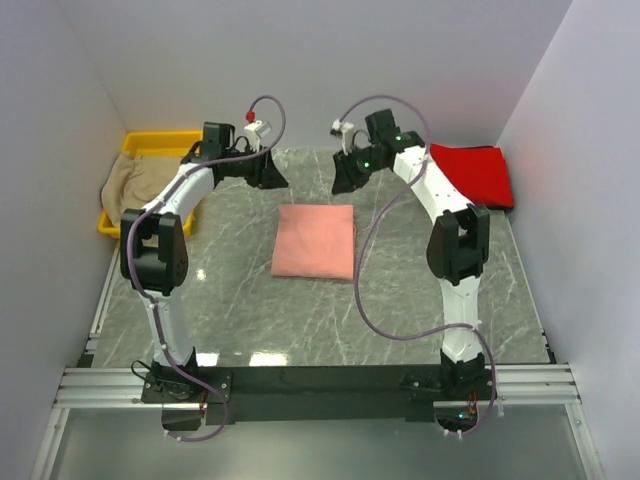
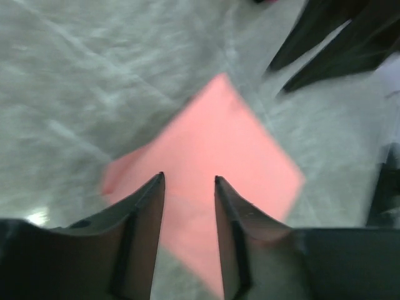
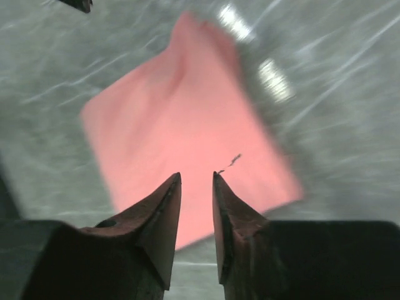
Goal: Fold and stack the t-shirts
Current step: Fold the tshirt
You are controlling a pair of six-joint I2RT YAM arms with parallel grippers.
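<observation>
The table (image 1: 200, 300) has a grey-green, marble-veined top with pale glare spots near its front edge. A salmon-pink t-shirt (image 1: 315, 241), folded into a flat rectangle, lies at the table's middle. A bright red t-shirt (image 1: 475, 172), also folded, rests at the far right corner against the wall. A yellow bin (image 1: 155, 137) sits at the far left corner.
</observation>
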